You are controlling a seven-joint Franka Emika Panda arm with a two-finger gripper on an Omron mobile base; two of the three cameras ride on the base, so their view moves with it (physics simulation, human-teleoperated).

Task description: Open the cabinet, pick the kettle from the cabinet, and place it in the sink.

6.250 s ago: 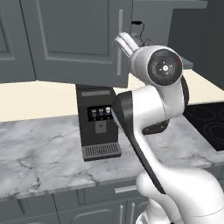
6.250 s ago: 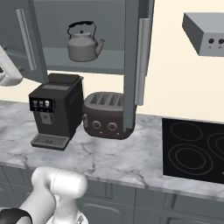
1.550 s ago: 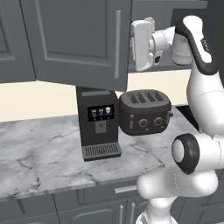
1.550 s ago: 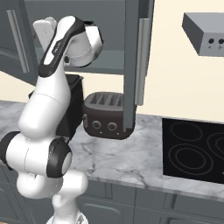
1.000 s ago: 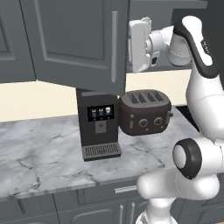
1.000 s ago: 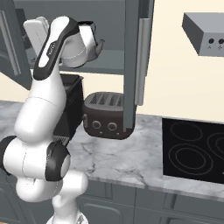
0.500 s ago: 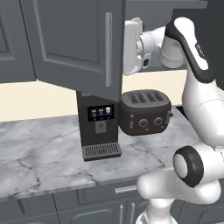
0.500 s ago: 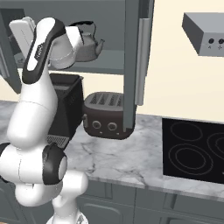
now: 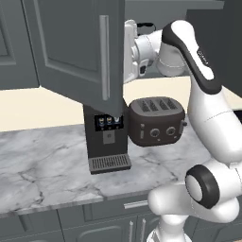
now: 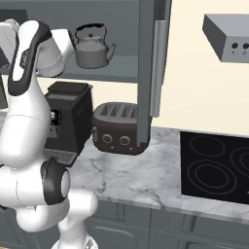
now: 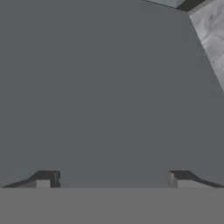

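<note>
The cabinet's left door [image 9: 71, 52] stands swung wide open, its silver bar handle [image 9: 104, 56] facing me. My hand [image 9: 132, 53] reaches in behind that door's edge. In the hand view my gripper [image 11: 111, 180] is open, its fingertips [image 11: 44, 179] far apart with nothing between them, facing the door's flat grey inner face. The silver kettle [image 10: 92, 48] with its black arched handle stands upright on the grey shelf [image 10: 112, 73] inside, to the right of my wrist and untouched. The right door [image 10: 147, 73] is open, seen edge-on. The sink is out of view.
A black coffee machine [image 9: 107, 142] and a dark brown toaster [image 9: 156, 121] stand on the marble counter [image 9: 42, 165] under the cabinet. A black stovetop [image 10: 216, 168] lies to the right, with a grey hood [image 10: 226, 31] above it. My arm's elbow [image 10: 29, 53] stands left of the kettle.
The left door has swung further open towards the left with my hand behind it. My hand has moved left, away from the kettle, which now shows in full.
</note>
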